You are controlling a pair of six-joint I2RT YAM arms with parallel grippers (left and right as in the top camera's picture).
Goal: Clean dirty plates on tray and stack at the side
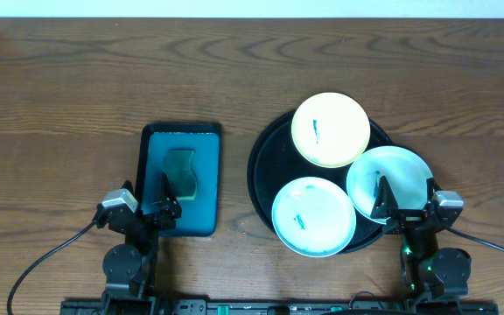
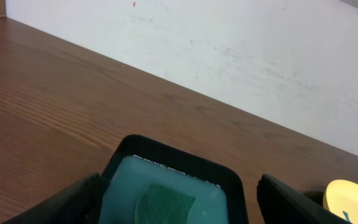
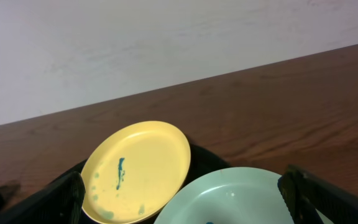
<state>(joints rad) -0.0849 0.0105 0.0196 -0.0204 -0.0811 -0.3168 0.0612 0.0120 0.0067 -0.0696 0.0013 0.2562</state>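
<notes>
Plainly the job has hardly begun: the brown wood-grain bench [image 1: 59, 87] shows no stack of plates anywhere at the side, and every plate sits on the round black tray [image 1: 263, 166] in the right half of the overhead frame. Left of it, at centre-left, lies the smaller rectangular teal tray [image 1: 210, 175]. All three plates are dirty, so cleaning and stacking are both left to do. The yellow plate [image 1: 331, 129] sits at the tray's upper edge with a thin teal streak near its middle; the lower mint plate [image 1: 313, 216] carries a similar smear, and the right mint plate [image 1: 390, 179] overhangs the rim at right. A green sponge [image 1: 180, 173] rests inside the teal tray, untouched. The left tool [image 1: 166, 203] stands wide and empty over that tray's lower end; the right tool [image 1: 403, 199], likewise wide and empty, is at the right mint plate.
</notes>
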